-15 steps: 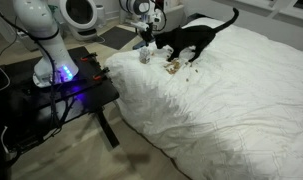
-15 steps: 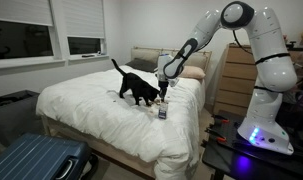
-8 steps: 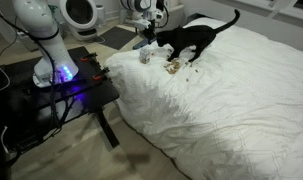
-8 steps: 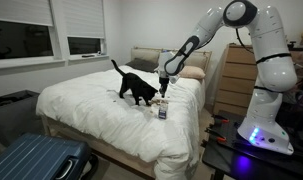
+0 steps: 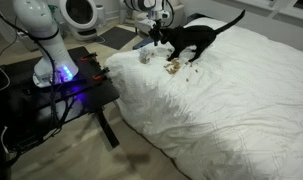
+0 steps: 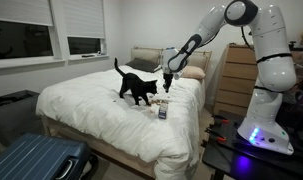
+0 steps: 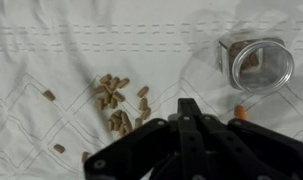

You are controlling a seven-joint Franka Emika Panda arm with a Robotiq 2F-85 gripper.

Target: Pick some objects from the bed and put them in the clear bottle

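The objects, tiny tan pellets (image 7: 116, 100), lie in a loose cluster on the bed's white duvet (image 7: 51, 40), with a few strays to the left. In an exterior view they show as a small brown patch (image 5: 173, 67). The clear bottle (image 7: 256, 63) sits on the duvet to the right of the cluster, with some tan bits visible inside; both exterior views show it (image 5: 144, 56) (image 6: 162, 110). My gripper (image 7: 188, 104) hangs above the duvet between cluster and bottle, shut, with nothing seen between its tips. It hovers to one side of the bottle (image 6: 167, 80).
A black cat (image 5: 191, 38) (image 6: 139, 88) stands on the bed (image 6: 81, 105) right beside the pellets and gripper. A small orange bit (image 7: 240, 112) lies by the fingers. My base sits on a black table (image 5: 76, 85) at the bedside. A blue suitcase (image 6: 36, 160) stands at the bed's foot.
The gripper has risen a little while staying shut. The cat has shifted slightly and kept its tail raised.
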